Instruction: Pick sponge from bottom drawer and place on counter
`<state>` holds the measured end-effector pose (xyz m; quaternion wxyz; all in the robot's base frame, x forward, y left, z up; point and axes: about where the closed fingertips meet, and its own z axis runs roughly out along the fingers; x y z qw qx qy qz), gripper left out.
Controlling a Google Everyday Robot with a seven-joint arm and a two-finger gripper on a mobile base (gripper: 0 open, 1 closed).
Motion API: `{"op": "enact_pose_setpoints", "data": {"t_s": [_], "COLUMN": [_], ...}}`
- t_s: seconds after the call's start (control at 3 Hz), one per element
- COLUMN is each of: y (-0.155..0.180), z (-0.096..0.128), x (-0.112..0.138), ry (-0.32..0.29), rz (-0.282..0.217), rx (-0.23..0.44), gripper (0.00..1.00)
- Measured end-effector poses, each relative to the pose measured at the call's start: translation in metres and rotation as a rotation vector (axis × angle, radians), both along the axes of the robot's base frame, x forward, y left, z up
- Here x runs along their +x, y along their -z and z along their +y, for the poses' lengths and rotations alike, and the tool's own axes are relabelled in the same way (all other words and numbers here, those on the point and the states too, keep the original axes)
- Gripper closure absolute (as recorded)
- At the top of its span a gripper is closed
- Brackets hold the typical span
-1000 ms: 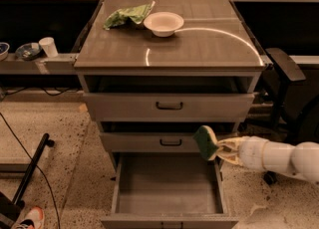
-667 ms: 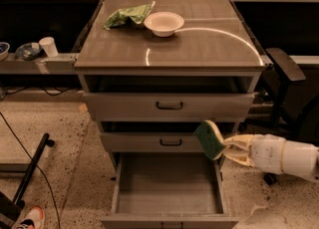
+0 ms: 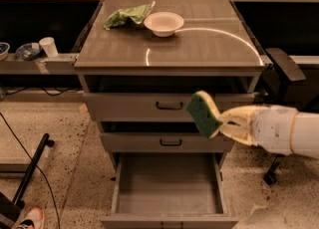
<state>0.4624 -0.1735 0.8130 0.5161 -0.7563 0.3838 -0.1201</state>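
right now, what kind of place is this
Likely a robotics lab: grey three-drawer metal cabinet, black office chair, cables on speckled floor. The hand holds a green-yellow sponge at the cabinet's front.

- The tabletop [image 3: 199, 49] is glossy grey-brown and shows bright reflections.
- The bottom drawer [image 3: 169, 188] looks like matt, smooth grey metal.
- The sponge [image 3: 203, 115] has a rough dark green face on yellow foam.
- The gripper [image 3: 219, 123], at the right and in front of the drawers, looks like smooth cream plastic.

The cream two-finger gripper [image 3: 220, 126] grips the small green-and-yellow sponge [image 3: 203, 114] in front of the upper drawers [image 3: 129, 107], above the open deep grey metal bottom drawer [image 3: 169, 185].
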Motion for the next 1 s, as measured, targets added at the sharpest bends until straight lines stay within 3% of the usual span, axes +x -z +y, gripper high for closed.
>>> {"op": "enact_pose_setpoints", "data": {"t_s": [0.33,1.0], "y": [-0.072,-0.075], "z": [0.021,0.019], "x": [0.040,0.053], "ry": [0.111,0.139], "rz": [-0.029,-0.014], "rx": [-0.007,0.002], "gripper": [1.00,1.00]}}
